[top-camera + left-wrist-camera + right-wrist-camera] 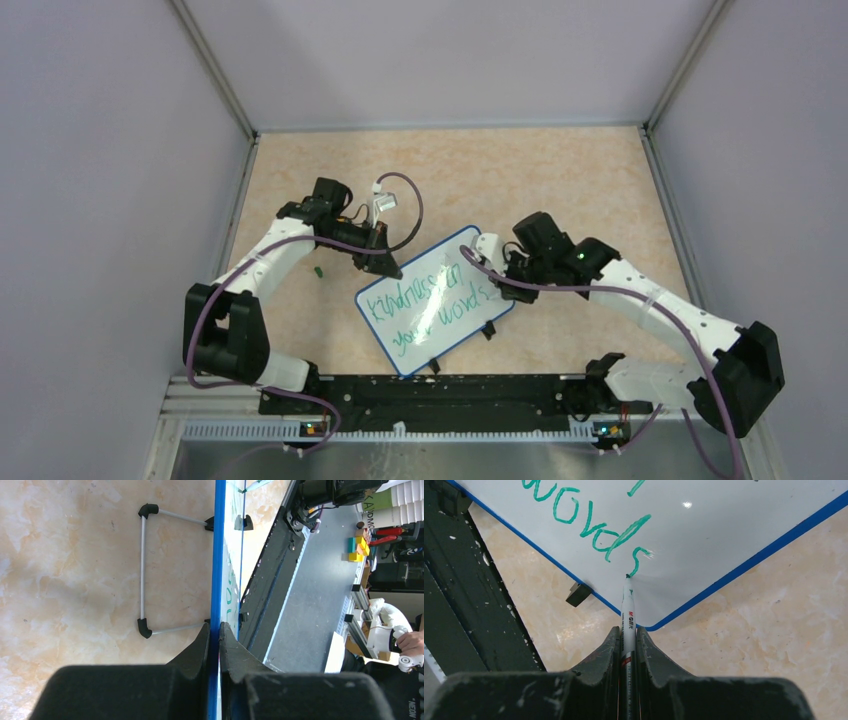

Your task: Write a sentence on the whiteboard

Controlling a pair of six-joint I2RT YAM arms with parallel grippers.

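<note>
- Clamping the blue rim of the whiteboard (218, 555), the left gripper (214, 626) has its two fingers pressed together on that edge, one on each face of the board.
- The whiteboard (455, 335) sits in the middle of the desk (560, 190) between the two arms, turned diagonally in the top view.
- A thin wire stand (143, 570) juts from the back of the board over the desk (75, 555).
- The sentence (430, 300) runs in green script over two lines: "kindness in" above, "your words" below.
- The right wrist view shows the end of the sentence (594, 525) close up; "words" reads clearly.
- The right gripper (627, 630) is closed tight on a white marker (627, 605), which sticks out straight between the fingers.
- The marker's tip touches the whiteboard (724, 520) at the bottom of the final "s", near a rounded corner.
- The marker barrel carries a small logo that looks like "M&G", followed by characters too small to read.
- A black clip foot (578, 594) sits on the board's long edge, just beside the marker.
- A small green piece (318, 270) lies on the desk near the left arm; I cannot tell what it is.
</note>
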